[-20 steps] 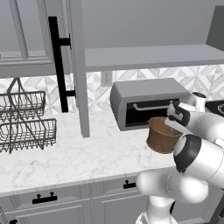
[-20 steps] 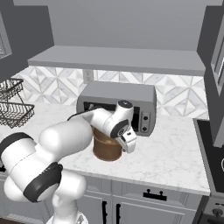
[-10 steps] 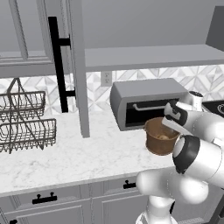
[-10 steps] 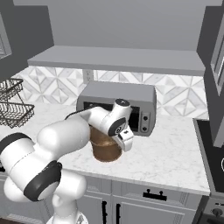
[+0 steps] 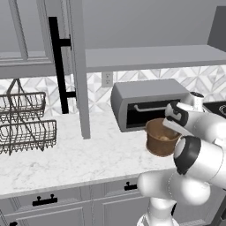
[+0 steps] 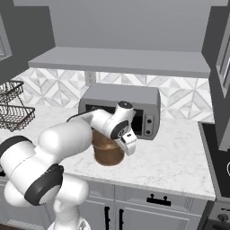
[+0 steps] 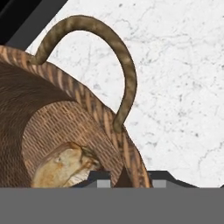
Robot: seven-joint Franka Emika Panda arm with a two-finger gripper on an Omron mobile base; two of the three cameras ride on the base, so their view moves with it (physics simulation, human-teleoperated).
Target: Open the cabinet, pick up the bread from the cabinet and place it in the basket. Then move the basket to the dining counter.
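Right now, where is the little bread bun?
The bread lies at the bottom of the basket, which stands on the marble worktop just in front of the grey toaster oven.

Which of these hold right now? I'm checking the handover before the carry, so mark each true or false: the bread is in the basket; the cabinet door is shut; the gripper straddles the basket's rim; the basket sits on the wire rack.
1. The bread is in the basket. True.
2. The cabinet door is shut. False: it stands open, edge-on.
3. The gripper straddles the basket's rim. True: one fingertip inside, one outside, beside a handle.
4. The basket sits on the wire rack. False: it stands on the worktop before the toaster oven.
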